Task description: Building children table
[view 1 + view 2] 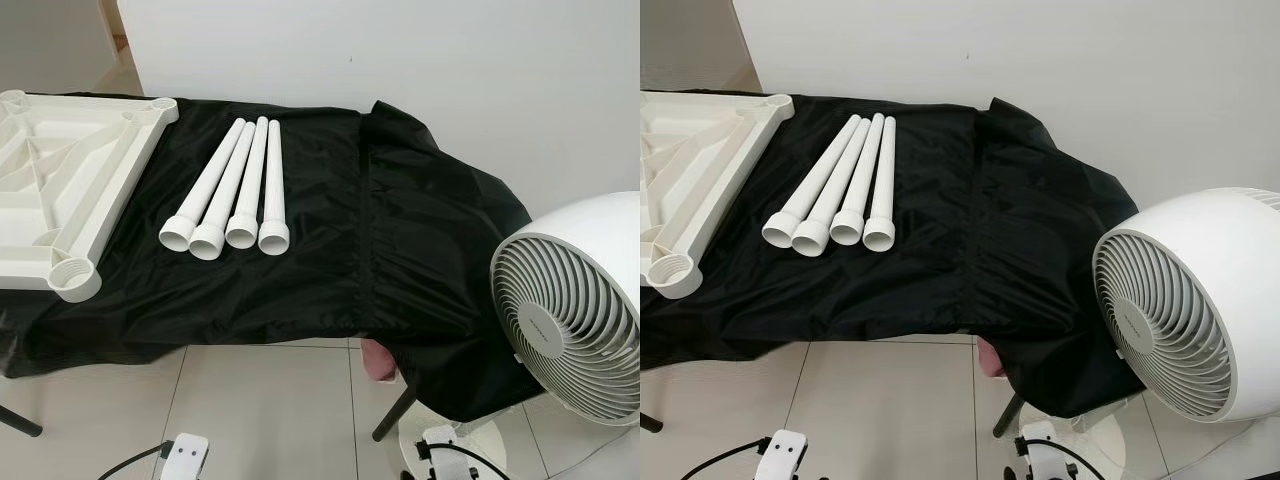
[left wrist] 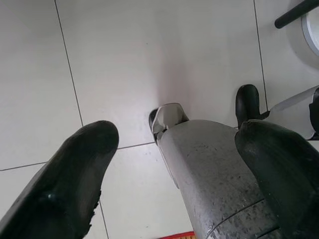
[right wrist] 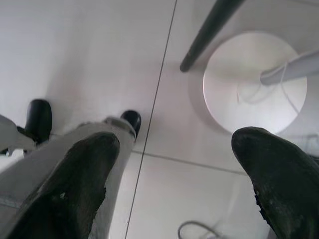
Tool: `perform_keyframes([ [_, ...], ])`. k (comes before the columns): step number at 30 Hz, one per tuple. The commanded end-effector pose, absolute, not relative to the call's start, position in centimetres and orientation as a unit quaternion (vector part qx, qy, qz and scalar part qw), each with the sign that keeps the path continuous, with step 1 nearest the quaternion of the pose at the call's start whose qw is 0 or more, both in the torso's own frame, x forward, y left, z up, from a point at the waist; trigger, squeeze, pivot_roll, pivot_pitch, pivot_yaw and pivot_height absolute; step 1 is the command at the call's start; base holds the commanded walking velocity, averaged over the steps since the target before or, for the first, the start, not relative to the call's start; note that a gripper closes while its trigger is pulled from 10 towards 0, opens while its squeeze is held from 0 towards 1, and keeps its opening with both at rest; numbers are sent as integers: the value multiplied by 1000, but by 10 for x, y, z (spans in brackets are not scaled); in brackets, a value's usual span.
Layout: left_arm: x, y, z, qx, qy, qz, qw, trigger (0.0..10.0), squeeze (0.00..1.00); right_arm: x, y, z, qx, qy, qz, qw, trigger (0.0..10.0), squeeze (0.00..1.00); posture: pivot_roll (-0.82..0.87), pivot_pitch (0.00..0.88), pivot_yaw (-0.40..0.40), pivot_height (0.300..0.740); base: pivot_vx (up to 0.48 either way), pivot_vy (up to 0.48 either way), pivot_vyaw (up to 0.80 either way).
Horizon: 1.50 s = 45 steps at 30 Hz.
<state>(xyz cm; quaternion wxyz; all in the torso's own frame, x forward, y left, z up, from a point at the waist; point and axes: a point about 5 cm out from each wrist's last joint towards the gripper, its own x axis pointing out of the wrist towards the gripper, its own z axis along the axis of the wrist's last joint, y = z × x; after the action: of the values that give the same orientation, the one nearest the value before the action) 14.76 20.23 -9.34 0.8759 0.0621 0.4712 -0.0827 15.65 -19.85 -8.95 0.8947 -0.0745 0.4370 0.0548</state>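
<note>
Four legs [image 1: 232, 190] lie side by side, long axes running away from the robot, tabletop [image 1: 60, 185] to their left. Left hand [image 2: 174, 164] and right hand [image 3: 174, 184] hang low, fingers apart, empty; left arm nearer.

White wrist housings [image 1: 186, 455] trail black cables; fingers [image 2: 65, 184] are matte black.

Four white legs [image 1: 232, 190] lie beside the upturned tabletop [image 1: 60, 175].
</note>
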Motion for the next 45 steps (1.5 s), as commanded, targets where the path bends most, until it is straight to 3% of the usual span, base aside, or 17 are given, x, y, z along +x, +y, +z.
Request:
perform_keyframes([
  [1,129,209,-101,75,505,-42,859,10000,0,147,-200,-94,-73,455,47,886,10000,0,17,39,-55,740,0,0,0],
  [13,131,207,-100,64,500,-36,863,10000,0,141,-198,-97,-71,466,49,881,10000,0,21,51,-61,740,0,63,0],
  [26,138,203,-99,61,498,-35,864,10000,0,144,-187,-98,-71,476,50,875,10000,0,22,53,-57,740,0,293,0],
  [45,138,201,-99,62,501,-37,862,10000,0,137,-191,-100,-77,485,50,870,10000,0,25,45,-58,740,0,344,0],
])
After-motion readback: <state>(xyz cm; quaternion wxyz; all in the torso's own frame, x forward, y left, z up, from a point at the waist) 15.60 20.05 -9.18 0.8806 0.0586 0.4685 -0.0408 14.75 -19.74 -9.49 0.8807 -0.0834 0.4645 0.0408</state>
